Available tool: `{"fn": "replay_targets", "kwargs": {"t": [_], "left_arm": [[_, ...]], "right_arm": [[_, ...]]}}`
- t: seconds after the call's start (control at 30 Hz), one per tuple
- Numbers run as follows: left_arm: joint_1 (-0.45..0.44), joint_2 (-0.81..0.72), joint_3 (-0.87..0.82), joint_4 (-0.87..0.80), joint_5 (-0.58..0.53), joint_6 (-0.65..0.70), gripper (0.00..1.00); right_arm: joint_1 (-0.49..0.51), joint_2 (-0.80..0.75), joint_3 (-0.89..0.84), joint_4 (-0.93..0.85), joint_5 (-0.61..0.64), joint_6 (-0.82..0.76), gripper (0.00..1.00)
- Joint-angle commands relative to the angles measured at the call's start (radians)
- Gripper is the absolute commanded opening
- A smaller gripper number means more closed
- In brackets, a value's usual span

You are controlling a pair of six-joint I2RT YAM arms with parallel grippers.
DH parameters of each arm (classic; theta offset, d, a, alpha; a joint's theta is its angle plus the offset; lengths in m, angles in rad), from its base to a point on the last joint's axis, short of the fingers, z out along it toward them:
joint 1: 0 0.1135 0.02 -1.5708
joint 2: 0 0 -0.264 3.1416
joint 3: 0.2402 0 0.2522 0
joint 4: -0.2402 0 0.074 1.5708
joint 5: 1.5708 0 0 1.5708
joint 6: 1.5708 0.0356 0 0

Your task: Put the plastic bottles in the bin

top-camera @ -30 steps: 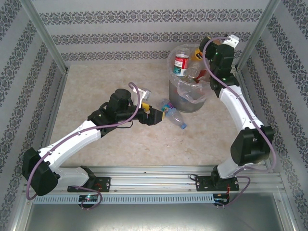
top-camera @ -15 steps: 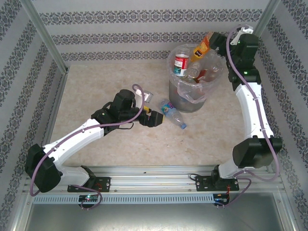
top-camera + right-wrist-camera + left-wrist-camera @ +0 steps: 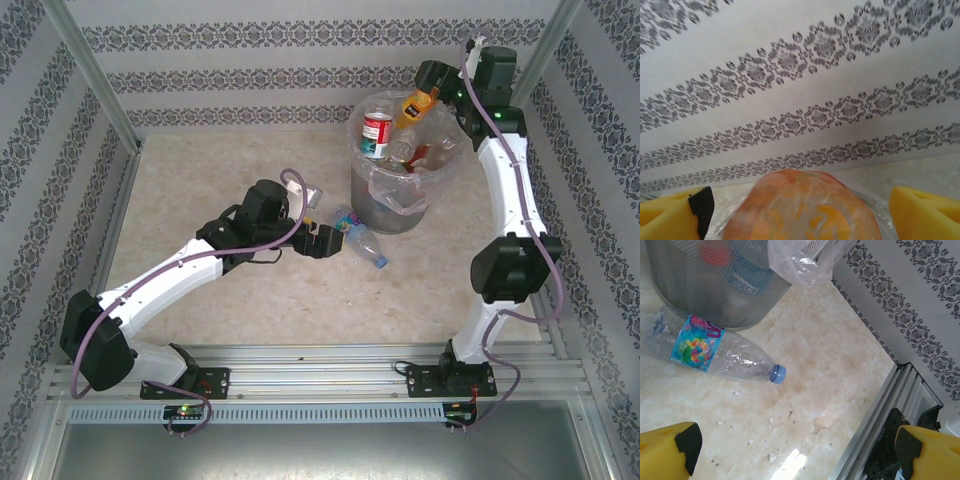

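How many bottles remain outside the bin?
2. One bottle lies on the table beside the bin, near the left hand; an orange bottle is at the right hand over it.

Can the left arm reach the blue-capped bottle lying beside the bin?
Probably yes: the left gripper is open just short of the bottle, with bare table between; the bin sits close behind it.

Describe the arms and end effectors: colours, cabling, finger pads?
Both arms match: left arm and right arm have white links with black joint housings, a mauve cable looped along each. The left end effector and right end effector carry yellow fingers with black pads.
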Motion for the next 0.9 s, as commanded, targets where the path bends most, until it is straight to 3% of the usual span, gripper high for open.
{"fn": "replay_targets", "kwargs": {"t": [0.0, 0.27, 0.57, 0.87], "left_arm": [[0.012, 0.010, 0.033, -0.035, -0.017, 0.025, 1.00], [0.012, 0.007, 0.017, -0.019, -0.015, 0.019, 1.00], [0.012, -0.002, -0.004, 0.013, 0.006, 0.011, 1.00], [0.012, -0.017, -0.023, 0.033, 0.015, -0.002, 1.00]], "right_arm": [[0.019, 0.014, 0.059, -0.053, 0.014, -0.024, 0.84], [0.002, -0.092, -0.092, 0.025, 0.062, -0.003, 0.57], [-0.051, -0.285, -0.405, 0.163, 0.086, 0.055, 0.55], [-0.081, -0.307, -0.607, 0.324, 0.051, 0.209, 0.56]]}}
